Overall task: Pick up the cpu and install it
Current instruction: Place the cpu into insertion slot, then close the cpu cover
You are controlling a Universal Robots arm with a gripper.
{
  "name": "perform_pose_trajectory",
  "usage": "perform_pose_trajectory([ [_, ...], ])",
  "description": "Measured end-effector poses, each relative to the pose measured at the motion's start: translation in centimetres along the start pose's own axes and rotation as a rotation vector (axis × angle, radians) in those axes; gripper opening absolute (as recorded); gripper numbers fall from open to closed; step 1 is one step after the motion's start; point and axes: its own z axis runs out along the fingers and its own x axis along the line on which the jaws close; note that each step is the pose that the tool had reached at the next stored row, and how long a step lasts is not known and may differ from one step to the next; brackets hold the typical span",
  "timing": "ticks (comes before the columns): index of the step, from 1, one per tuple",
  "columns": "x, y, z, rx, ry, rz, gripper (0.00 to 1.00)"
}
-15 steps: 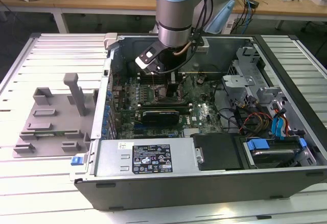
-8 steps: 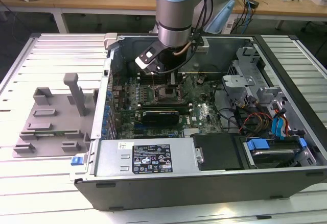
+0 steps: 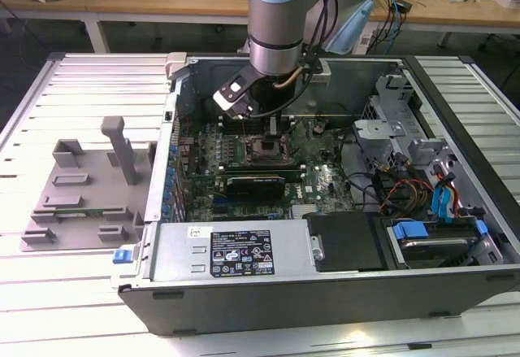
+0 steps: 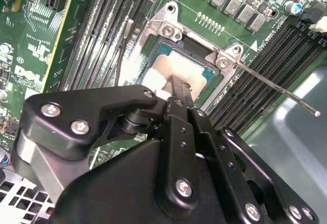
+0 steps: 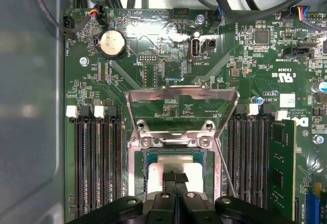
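The cpu (image 5: 173,162) lies flat in the motherboard socket (image 5: 137,183), its silvery-grey top (image 4: 176,63) showing inside the metal frame. My gripper (image 5: 174,174) is straight above it with both black fingers pressed together, tips at or just over the chip's top (image 4: 176,83). Nothing sits between the fingers. The socket's load plate (image 5: 182,104) stands swung open, and its thin lever (image 4: 276,89) sticks out to one side. In the exterior view the arm reaches down into the open computer case, with the gripper (image 3: 270,125) over the socket (image 3: 264,147).
Memory slots (image 5: 97,168) flank the socket on both sides. A grey plastic fixture (image 3: 81,194) sits on the table at the exterior view's left. Inside the case are the power supply (image 3: 236,251), a drive cage with blue tabs (image 3: 439,211) and loose cables (image 3: 390,186).
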Motion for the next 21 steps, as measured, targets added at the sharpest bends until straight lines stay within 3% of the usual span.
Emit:
perform_pose_trajectory([
  [4,0.04,0.03,-0.05,-0.0014,0.008,0.0,0.11],
  [7,-0.07,0.05,-4.4,-0.0001,0.0055,0.0,0.11],
  [8,-0.12,0.06,-4.89,-0.0001,0.0056,0.0,0.11],
  [21,-0.16,0.06,-5.01,0.0,0.0054,0.0,0.11],
])
